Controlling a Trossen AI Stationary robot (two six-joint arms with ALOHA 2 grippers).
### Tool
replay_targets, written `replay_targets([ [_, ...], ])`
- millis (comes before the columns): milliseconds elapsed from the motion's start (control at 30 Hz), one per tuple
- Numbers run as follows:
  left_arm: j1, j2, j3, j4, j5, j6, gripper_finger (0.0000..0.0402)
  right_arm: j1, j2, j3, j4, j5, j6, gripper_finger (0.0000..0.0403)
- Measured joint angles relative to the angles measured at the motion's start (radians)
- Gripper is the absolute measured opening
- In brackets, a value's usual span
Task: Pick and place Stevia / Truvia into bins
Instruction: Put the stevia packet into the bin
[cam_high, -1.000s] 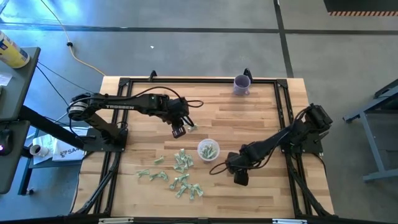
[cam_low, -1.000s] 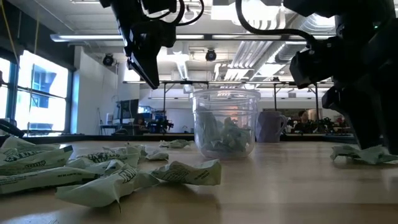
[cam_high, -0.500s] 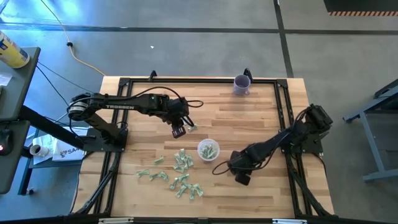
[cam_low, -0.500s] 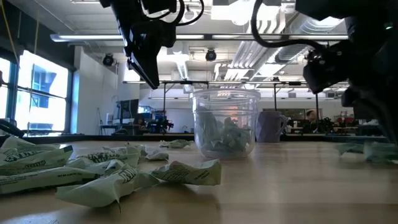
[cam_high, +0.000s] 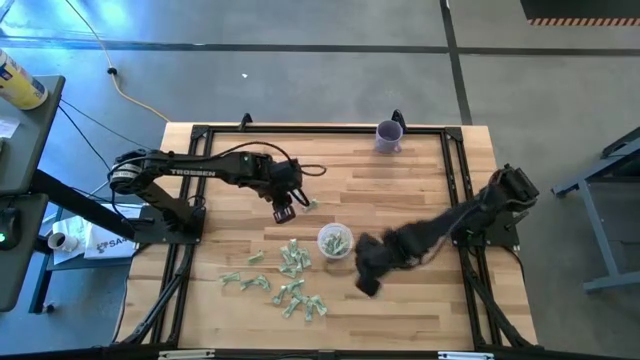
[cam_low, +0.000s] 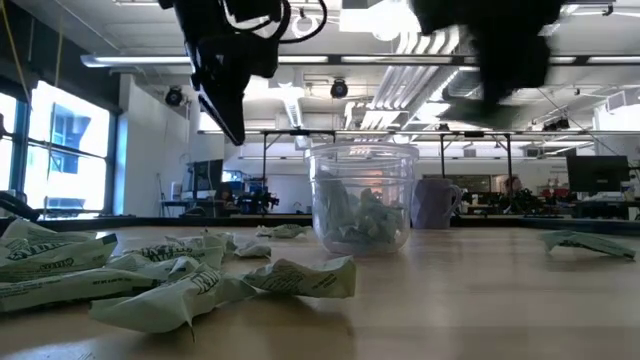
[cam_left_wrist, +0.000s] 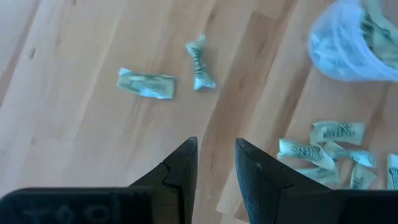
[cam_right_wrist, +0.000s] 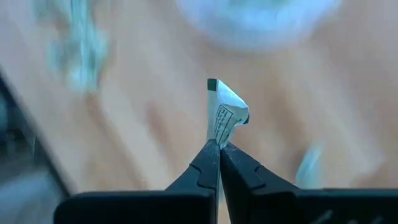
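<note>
Wood tabletop, cup (cam_high: 335, 241) mid-board: my right claw (cam_right_wrist: 219, 148) has just clamped on a sachet (cam_right_wrist: 224, 114), lifted and swung up beside the cup, so drop-in looks next; left claw (cam_left_wrist: 215, 163) hangs part-open, empty, two sachets (cam_left_wrist: 147, 83) just ahead.

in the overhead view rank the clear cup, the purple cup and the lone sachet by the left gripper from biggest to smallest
1. Clear cup, largest.
2. Purple cup, slightly smaller; the two are close.
3. Lone sachet beside the left gripper, clearly smallest.
</note>
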Motion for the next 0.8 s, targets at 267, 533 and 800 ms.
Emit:
replay_targets([
  [267, -0.191, -0.023, 0.001, -0.052, -0.080, -0.027, 0.0140, -0.219, 0.059, 0.053, 0.139, -0.033, -0.248, 0.0007],
  [533, -0.181, -0.023, 0.000, -0.072, -0.119, -0.097, 0.0140, -0.243, 0.075, 0.052, 0.123, -0.083, -0.271, 0.0101],
  [800, -0.043, -0.022, 0.000, -0.033, -0.042, -0.076, 0.0140, -0.132, -0.014, 0.053, -0.221, 0.075, -0.314, 0.0248],
])
